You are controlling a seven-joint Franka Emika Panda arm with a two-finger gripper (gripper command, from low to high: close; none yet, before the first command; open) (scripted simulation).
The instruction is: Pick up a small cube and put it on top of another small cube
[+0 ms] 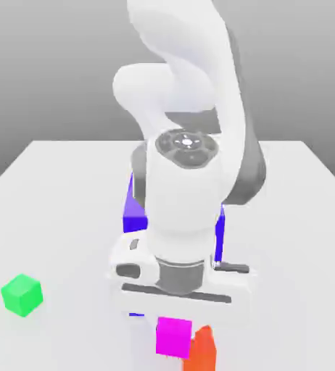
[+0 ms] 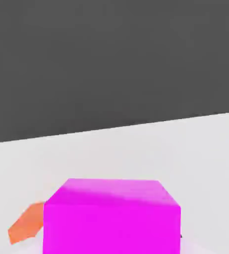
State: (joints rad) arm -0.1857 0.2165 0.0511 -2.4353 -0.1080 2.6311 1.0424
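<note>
the small bright magenta-pink plain cube point(image 1: 173, 337) sits directly under the white two-finger gripper point(image 1: 175, 327), whose jaws are closed narrow on it; in the hand view the same cube point(image 2: 111, 218) looms close below the camera. whether it is lifted clear of the white tabletop point(image 1: 61, 203) or resting on it, i cannot tell. the small orange-red irregular piece point(image 1: 201, 351) is just beside it, toward the exterior view's right, and looks touching or nearly so.

the main risk, as i judge it, is that closeness: a sideways move without enough lift could knock the orange-red piece away or twist it. a shallow or off-centre grip could also let the magenta cube rotate or slip on the way up, and letting go off-centre would leave it tipping off the edge. the big purple-blue block point(image 1: 134, 206) behind the arm stands well clear.

count: one magenta cube, one orange-red irregular piece, one small green cube point(image 1: 22, 295) far off toward the exterior view's left, one purple-blue block, one gripper.
</note>
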